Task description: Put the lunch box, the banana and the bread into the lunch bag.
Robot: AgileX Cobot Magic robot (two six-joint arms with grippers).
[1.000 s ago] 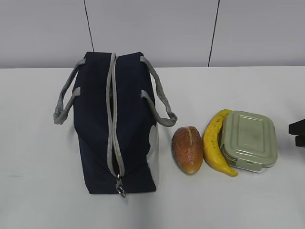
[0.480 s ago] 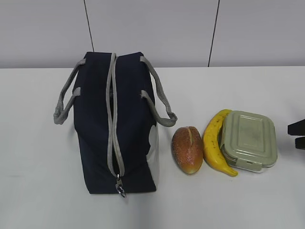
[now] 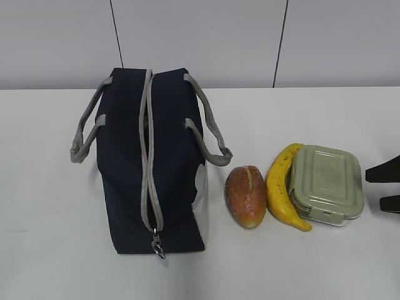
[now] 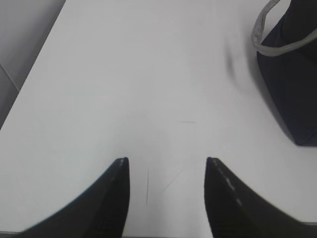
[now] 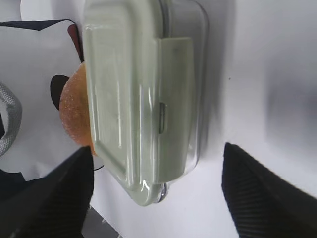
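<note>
The navy lunch bag (image 3: 125, 162) stands left of centre, with its grey zipper along the top and the pull (image 3: 157, 245) at the near end. To its right lie the bread (image 3: 245, 195), the banana (image 3: 277, 187) and the sage-lidded lunch box (image 3: 327, 183), side by side. My right gripper (image 3: 385, 186) is open at the right edge, just right of the lunch box. In the right wrist view its jaws (image 5: 157, 148) stand wide on either side of the box's near end (image 5: 133, 99), with the bread (image 5: 73, 116) behind. My left gripper (image 4: 167, 161) is open over bare table.
The white table (image 3: 325, 262) carries everything. The bag's grey handles (image 3: 209, 134) hang out to both sides. In the left wrist view the bag's corner (image 4: 292, 84) and one handle loop (image 4: 265, 34) are at the upper right, and the table's left edge (image 4: 29, 74) shows.
My right gripper has moved in from the right edge toward the lunch box, and its fingers have spread wider. Nothing on the table has moved.
</note>
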